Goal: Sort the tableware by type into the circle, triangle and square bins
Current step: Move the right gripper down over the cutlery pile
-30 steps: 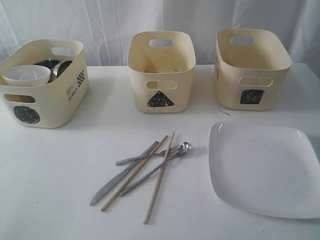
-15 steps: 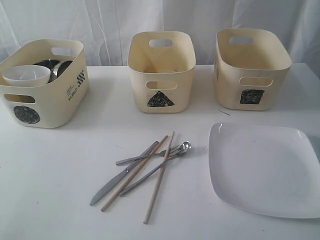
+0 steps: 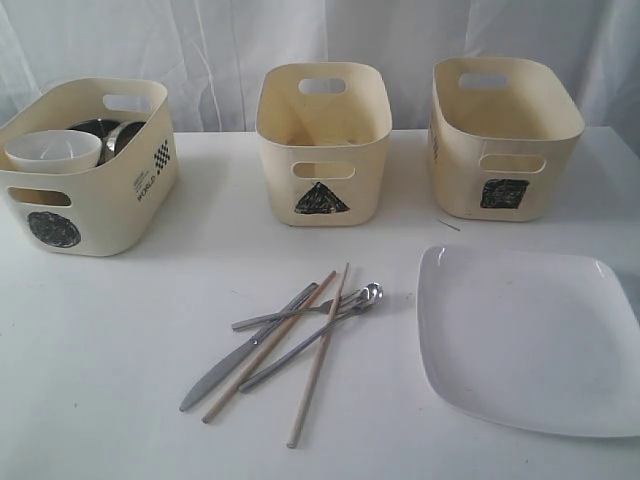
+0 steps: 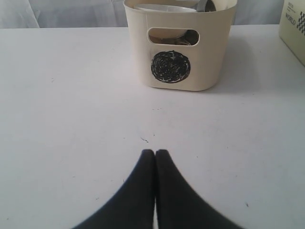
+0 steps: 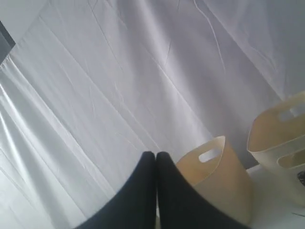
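Observation:
The circle bin (image 3: 85, 170) at the left holds a white bowl (image 3: 52, 150) and steel vessels (image 3: 108, 134). Both the triangle bin (image 3: 322, 140) in the middle and the square bin (image 3: 503, 135) at the right look empty. In front of the triangle bin lie two wooden chopsticks (image 3: 318, 356), a steel knife (image 3: 240, 352), a fork (image 3: 290, 314) and a spoon (image 3: 320, 335), crossed in a heap. The large white square plate (image 3: 525, 338) lies at the front right. My left gripper (image 4: 155, 152) is shut and empty, low over the table facing the circle bin (image 4: 180, 47). My right gripper (image 5: 156, 155) is shut and empty, pointing at the curtain.
A white curtain (image 3: 220, 40) hangs behind the table. Two bins (image 5: 228, 176) show in the right wrist view beside the gripper. Neither arm appears in the exterior view. Bare white tabletop (image 3: 100, 340) lies at the front left.

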Robot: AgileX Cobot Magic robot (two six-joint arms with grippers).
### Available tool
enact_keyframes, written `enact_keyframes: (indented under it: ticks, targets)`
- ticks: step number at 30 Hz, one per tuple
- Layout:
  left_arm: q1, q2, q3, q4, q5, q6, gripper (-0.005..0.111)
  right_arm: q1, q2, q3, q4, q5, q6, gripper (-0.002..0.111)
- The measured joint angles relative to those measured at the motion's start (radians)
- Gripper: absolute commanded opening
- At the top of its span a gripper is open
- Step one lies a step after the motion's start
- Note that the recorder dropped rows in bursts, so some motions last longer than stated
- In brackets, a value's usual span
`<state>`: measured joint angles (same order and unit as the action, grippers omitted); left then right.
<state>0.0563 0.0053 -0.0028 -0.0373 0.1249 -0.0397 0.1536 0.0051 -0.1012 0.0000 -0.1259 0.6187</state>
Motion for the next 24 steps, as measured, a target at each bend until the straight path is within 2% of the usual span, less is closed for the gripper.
enact_keyframes:
  ticks: [3,6,8,9,13,18,21,24]
  targets:
    - [0.0,0.0,0.0,0.0,0.0,0.0,0.0,0.0,0.012,-0.046,-0.084,0.113,0.016,0.011]
    - [0.0,0.0,0.0,0.0,0.0,0.0,0.0,0.021,0.114,-0.143,-0.116,0.259,-0.062,0.031]
    - [0.0,0.0,0.0,0.0,0.0,0.0,0.0,0.044,0.233,-0.233,-0.082,0.346,-0.179,0.048]
    - [0.0,0.0,0.0,0.0,0.0,0.0,0.0,0.058,0.303,-0.281,-0.048,0.385,-0.253,0.053]
    - [0.0,0.0,0.0,0.0,0.0,0.0,0.0,0.106,0.602,-0.465,0.113,0.543,-0.539,0.054]
    - [0.0,0.0,0.0,0.0,0.0,0.0,0.0,0.158,1.004,-0.681,0.154,0.795,-0.731,0.054]
    - [0.0,0.0,0.0,0.0,0.0,0.0,0.0,0.23,1.224,-0.822,0.154,0.931,-0.88,0.054]
    - [0.0,0.0,0.0,0.0,0.0,0.0,0.0,0.359,1.487,-1.02,0.154,1.006,-1.095,0.054]
